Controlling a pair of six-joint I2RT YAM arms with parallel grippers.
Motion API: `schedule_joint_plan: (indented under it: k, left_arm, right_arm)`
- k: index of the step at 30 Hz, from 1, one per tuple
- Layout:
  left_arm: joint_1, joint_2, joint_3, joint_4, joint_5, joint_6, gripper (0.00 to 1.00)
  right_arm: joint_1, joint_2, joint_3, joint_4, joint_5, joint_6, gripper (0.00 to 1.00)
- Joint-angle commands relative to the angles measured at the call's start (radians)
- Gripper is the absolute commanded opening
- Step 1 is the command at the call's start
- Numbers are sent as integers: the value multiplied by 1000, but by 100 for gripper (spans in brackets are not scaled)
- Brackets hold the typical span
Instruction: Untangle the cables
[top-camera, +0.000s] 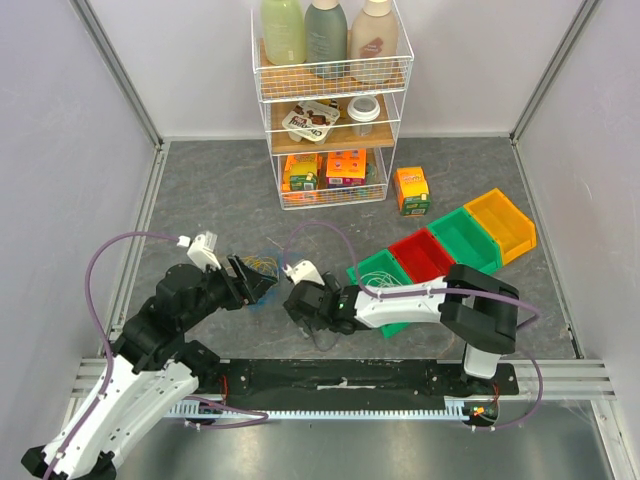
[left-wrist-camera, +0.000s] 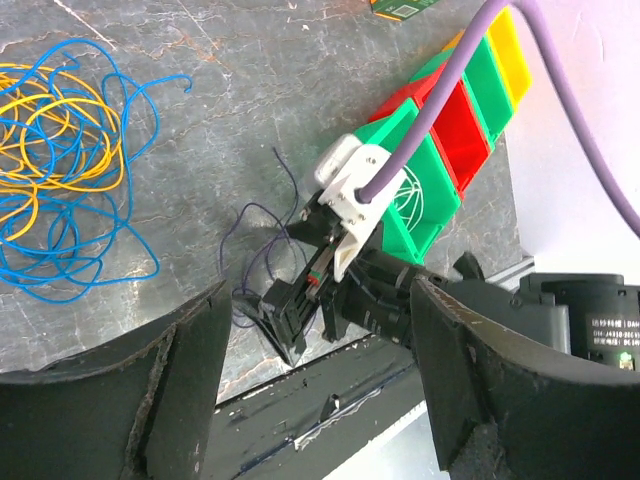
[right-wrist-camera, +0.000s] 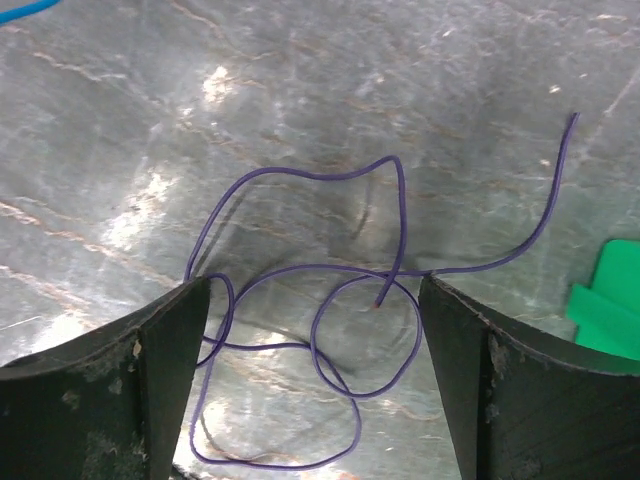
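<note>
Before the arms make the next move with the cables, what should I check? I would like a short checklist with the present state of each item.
1. Right hand open: ok.
2. Left hand open and empty: ok.
3. Purple cable lies on the table between the right hand's fingers, apart from the other cables: ok.
4. Blue and yellow cables separated: not ok, they form one tangle.
5. Right hand low enough to pinch the purple cable: cannot tell.

The tangle (left-wrist-camera: 60, 170) lies on the table (top-camera: 200, 190) just ahead of the left gripper (top-camera: 257, 278), a single cable (right-wrist-camera: 310, 330) to its right below the right gripper (top-camera: 297, 300), bins (top-camera: 450, 245) farther right, a rack (top-camera: 330, 100) behind.
</note>
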Motion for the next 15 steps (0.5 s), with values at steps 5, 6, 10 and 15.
schedule_joint_plan:
  k: [5,6,10,15]
  left_arm:
    - [-2,36,19,5,-9,-15,78]
    - [-2,36,17,9,-9,-15,78]
    - [-2,36,19,13,-6,-15,77]
    - [-2,40,30,2,-10,-11,77]
  right_arm:
    - [82,54,20,-3,30,72,65]
    - [87,45,2,20,22,74,54]
    - [88,-16,-52,87,0,75,18]
    - [88,-105,-60,92,0,22,0]
